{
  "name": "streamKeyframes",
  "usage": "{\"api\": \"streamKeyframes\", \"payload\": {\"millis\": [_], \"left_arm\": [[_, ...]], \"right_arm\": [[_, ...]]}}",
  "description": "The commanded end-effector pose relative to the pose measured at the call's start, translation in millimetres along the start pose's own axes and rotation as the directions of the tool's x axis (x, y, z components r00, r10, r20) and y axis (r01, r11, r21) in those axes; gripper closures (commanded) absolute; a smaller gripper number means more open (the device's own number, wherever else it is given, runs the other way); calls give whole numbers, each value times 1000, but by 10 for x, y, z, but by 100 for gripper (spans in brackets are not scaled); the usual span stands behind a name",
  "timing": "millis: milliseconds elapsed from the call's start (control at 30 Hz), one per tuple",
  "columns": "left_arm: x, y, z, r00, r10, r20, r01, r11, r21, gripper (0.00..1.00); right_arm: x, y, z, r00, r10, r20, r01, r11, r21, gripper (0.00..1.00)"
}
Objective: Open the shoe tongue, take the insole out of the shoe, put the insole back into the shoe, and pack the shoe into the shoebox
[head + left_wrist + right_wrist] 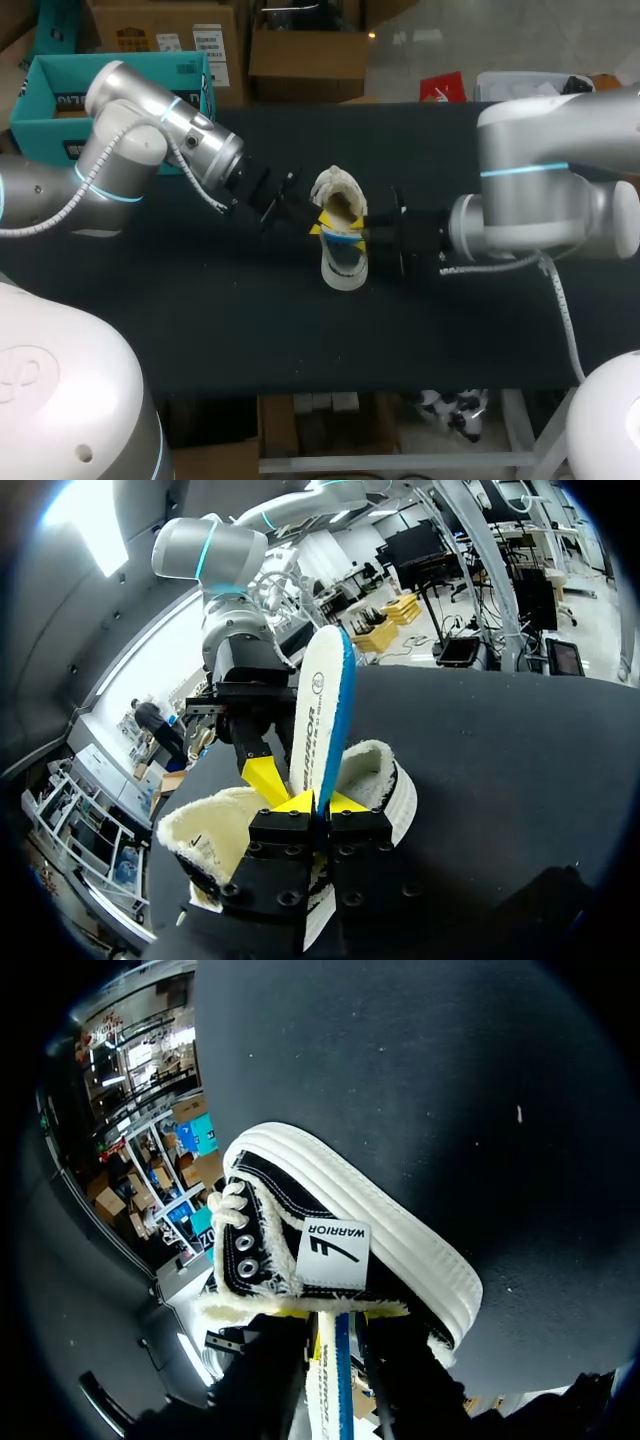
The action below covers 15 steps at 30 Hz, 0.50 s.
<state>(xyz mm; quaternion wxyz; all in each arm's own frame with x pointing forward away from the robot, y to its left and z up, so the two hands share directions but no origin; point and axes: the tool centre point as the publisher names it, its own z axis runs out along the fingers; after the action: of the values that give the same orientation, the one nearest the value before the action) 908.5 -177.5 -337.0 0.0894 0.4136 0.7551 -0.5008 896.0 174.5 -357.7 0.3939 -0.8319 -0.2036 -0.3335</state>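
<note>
The left tool [322, 802] pinches the insole [322, 710] at one end and holds it upright over the opening of the fleece-lined shoe [385, 780] on the desk [200, 320]. The right tool [385, 236] is against the shoe; I cannot tell its grip. The thin insole may bend or slip from this narrow pinch. The shoe's white label [333, 1254] and the insole carry dark print.

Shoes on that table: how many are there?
1. The shoe stands at the middle of the table; no second one shows, and little there could hide one.
</note>
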Motion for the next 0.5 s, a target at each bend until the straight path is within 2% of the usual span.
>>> {"api": "streamKeyframes", "payload": {"millis": [33,100,200,333,433,500], "left_arm": [[-14,59,26,1000,1,-3,-1,1000,15,100],[-11,48,28,1000,1,-3,-1,1000,14,100],[-6,36,31,1000,2,-1,-2,1000,13,100],[0,21,42,1000,3,5,-3,1000,15,100],[1,12,58,1000,4,6,-4,1000,16,100],[1,7,68,1000,5,7,-5,1000,16,100]], "right_arm": [[-65,-81,-110,1000,2,-9,-3,1000,-20,51],[-95,-121,-159,1000,2,-18,-2,1000,-27,54],[-121,-184,-201,999,-9,-35,7,999,-34,78],[-121,-218,-197,999,-21,-41,20,999,-25,100],[-114,-220,-166,999,-25,-37,25,1000,-10,100],[-110,-221,-150,999,-26,-35,26,1000,8,91]]}}
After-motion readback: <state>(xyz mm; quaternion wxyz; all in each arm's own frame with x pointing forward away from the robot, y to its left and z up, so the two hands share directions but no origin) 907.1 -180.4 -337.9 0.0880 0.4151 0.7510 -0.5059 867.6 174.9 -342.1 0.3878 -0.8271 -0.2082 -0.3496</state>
